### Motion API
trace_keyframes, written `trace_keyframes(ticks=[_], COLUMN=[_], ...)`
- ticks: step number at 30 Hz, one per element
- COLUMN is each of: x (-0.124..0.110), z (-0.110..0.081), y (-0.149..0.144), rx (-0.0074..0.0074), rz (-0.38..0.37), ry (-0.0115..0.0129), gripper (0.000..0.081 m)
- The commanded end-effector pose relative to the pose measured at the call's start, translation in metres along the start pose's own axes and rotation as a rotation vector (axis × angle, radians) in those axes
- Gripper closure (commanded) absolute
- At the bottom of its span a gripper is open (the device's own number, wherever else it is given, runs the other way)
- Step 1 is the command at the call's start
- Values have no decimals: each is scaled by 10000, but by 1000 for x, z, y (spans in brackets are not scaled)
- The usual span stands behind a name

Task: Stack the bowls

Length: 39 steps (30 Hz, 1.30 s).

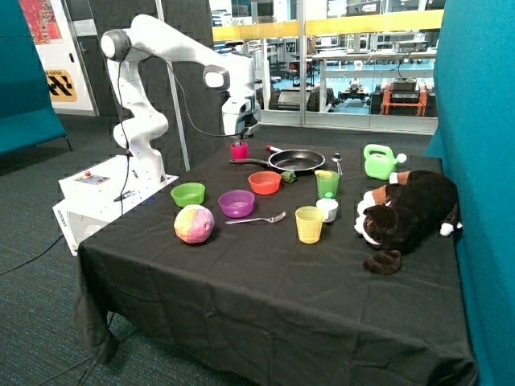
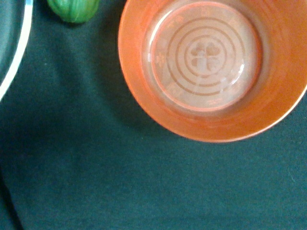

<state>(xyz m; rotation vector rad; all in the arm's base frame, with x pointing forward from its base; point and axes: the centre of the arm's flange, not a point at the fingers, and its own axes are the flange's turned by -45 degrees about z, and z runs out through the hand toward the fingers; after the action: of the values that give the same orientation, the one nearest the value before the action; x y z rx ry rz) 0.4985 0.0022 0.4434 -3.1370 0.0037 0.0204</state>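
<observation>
While the black-draped table carries everything, none of the three bowls is stacked. Arm's gripper hangs above a pink cup at the far edge; can't tell its state. Frying pan sits just behind the orange-red bowl. Purple bowl and lime green bowl stand apart nearer the front. Wrist view: orange-red bowl upright, empty.

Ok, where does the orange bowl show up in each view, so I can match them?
Outside view: the orange bowl stands on the black cloth between the purple bowl and the pan, unstacked.
Wrist view: the orange bowl fills the upper part, seen from above, empty.
Shared landmark: the small green object beside the bowl, next to the pan's rim.
</observation>
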Motion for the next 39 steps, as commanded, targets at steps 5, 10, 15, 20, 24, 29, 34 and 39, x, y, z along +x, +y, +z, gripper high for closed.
trace_keyframes(ticks=[5, 10, 15, 20, 24, 29, 34, 39], x=[2, 3, 3, 6, 9, 12, 15, 18], z=[-7, -6, -3, 6, 14, 22, 30, 39], y=[0, -3, -7, -10, -14, -19, -23, -27], rx=[-55, -55, -56, -56, -56, -57, -57, -58], rz=[-1591, -1618, -1681, -1716, -1784, -1841, -1921, -2079], ry=[126, 126, 126, 126, 126, 126, 125, 125], gripper=[287, 489, 495, 496, 496, 496, 499, 495])
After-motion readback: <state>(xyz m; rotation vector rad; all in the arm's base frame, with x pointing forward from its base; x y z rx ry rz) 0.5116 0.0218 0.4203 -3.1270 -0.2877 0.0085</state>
